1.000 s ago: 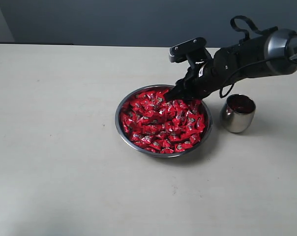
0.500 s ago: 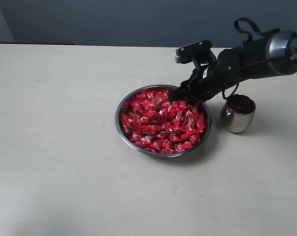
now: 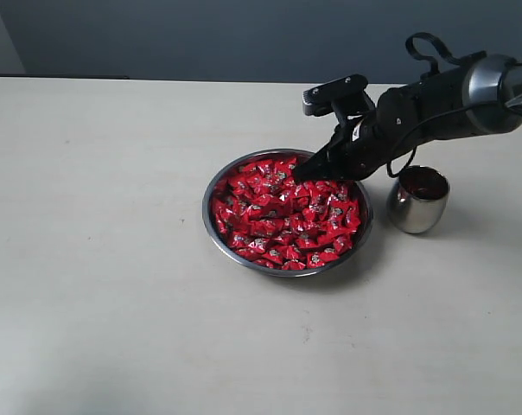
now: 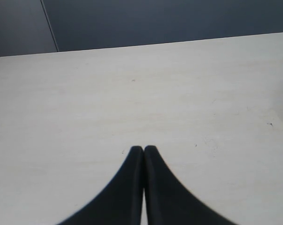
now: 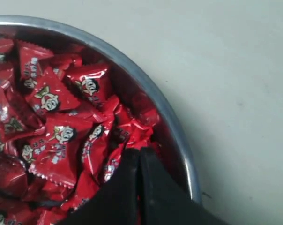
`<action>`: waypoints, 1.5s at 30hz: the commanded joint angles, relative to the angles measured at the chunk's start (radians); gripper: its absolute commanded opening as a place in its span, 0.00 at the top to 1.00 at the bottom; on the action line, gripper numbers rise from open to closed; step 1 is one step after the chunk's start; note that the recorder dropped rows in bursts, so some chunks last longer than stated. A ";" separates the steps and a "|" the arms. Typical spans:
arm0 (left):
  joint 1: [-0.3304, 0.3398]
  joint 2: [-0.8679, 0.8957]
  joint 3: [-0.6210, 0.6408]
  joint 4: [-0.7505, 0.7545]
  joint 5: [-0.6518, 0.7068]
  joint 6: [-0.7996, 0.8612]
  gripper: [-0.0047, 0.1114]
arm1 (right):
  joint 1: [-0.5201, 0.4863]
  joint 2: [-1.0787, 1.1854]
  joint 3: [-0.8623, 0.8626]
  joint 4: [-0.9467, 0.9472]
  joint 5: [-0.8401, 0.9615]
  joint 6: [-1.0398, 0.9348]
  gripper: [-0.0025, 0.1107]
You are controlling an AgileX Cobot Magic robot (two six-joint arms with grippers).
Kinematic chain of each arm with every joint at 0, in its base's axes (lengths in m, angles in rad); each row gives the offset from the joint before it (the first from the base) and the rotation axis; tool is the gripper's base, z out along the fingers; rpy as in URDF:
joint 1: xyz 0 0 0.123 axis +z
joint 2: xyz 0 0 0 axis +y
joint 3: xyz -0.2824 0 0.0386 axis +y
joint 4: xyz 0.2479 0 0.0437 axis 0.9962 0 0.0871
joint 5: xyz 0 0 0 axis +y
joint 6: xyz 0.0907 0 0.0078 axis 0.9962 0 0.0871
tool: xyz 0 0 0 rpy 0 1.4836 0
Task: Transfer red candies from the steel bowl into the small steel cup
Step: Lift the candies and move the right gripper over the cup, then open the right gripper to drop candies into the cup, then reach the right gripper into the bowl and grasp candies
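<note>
R fingers (image 5: 122, 187) shifted, together over red candies (image 3: 278, 216) at steel bowl (image 3: 207, 204) rim; small steel cup (image 3: 412, 216) nearby.

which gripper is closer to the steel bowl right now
Right. The right gripper sits at the steel bowl's far rim, tips at the red candies. The left gripper hangs over bare table, outside the exterior view.

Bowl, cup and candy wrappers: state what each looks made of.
The steel bowl: polished metal, likely steel; its rim gleams mirror-like. The small steel cup: same shiny metal, reflecting the table. The red candies: glossy crinkled wrappers, probably plastic film or foil.
</note>
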 commanded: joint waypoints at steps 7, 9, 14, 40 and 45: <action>-0.008 -0.005 -0.008 0.002 -0.005 -0.002 0.96 | -0.003 -0.129 -0.001 0.000 0.092 0.000 0.99; -0.008 -0.005 -0.008 0.002 -0.005 -0.002 0.96 | -0.003 -0.175 -0.001 -0.020 0.125 0.000 0.99; -0.008 -0.005 -0.008 0.002 -0.005 -0.002 0.96 | -0.013 -0.290 0.045 -0.058 0.156 0.000 0.99; -0.008 -0.005 -0.008 0.002 -0.005 -0.002 0.96 | -0.189 -0.366 0.309 -0.040 0.048 -0.010 0.66; -0.008 -0.005 -0.008 0.002 -0.005 -0.002 0.96 | -0.187 -0.394 0.291 -0.030 0.046 -0.010 0.65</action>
